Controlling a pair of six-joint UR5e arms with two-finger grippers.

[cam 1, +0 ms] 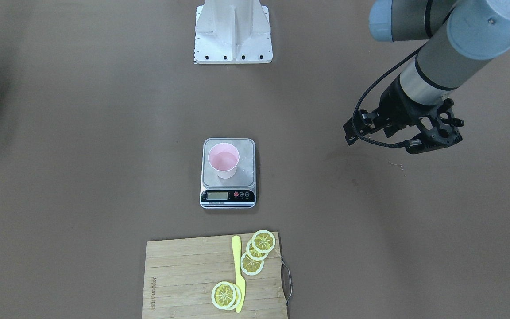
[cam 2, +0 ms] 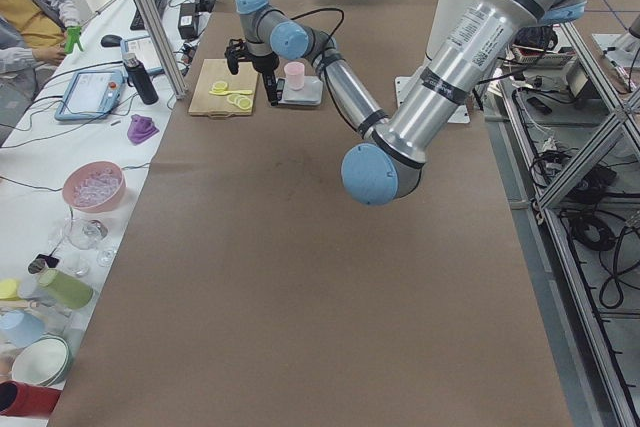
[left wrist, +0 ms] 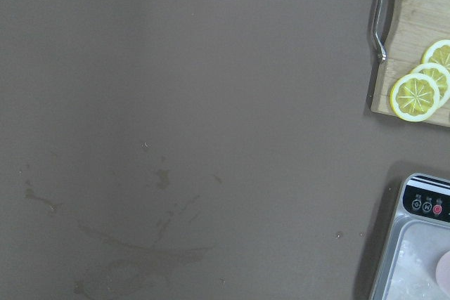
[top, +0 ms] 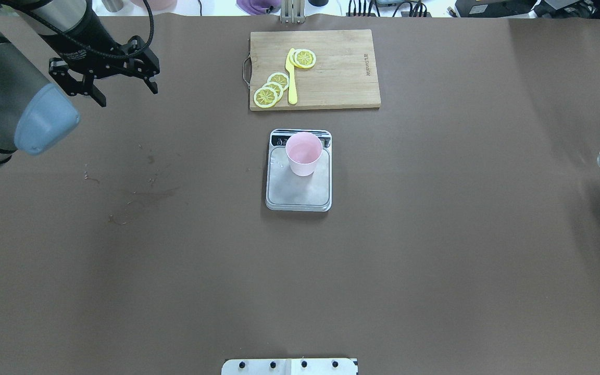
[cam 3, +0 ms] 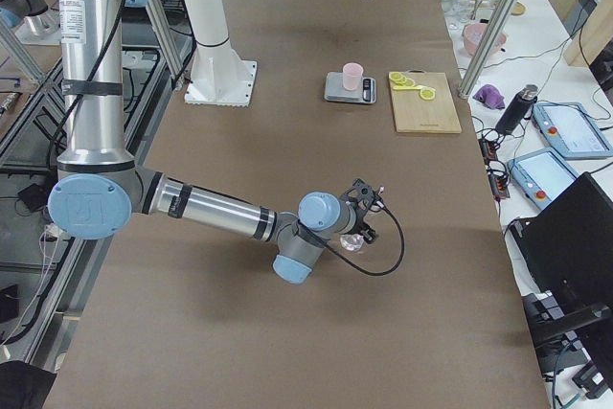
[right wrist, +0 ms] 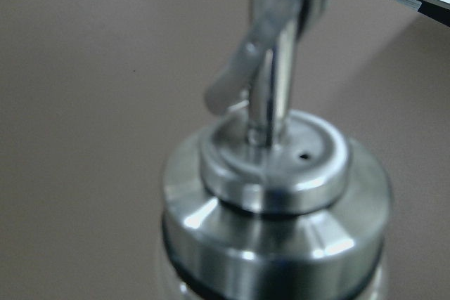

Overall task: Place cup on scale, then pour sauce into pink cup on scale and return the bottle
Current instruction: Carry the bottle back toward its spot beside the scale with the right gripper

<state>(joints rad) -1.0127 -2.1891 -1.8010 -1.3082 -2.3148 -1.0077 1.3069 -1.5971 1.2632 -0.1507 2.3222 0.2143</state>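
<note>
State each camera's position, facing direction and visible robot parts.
Front: across the table, facing the base; left arm at right.
Overhead: behind the robot, looking down at cup on scale; left gripper at left.
Left side: table end; left arm near.
Right side: opposite end; right arm near.
Left wrist: down on table; no body.
Right wrist: close above the bottle; no body.
All exterior views share the cup.

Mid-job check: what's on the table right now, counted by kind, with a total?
cup: 1
scale: 1
bottle: 0
cutting board: 1
yellow knife: 1
lemon slices: 5
Total: 9
</note>
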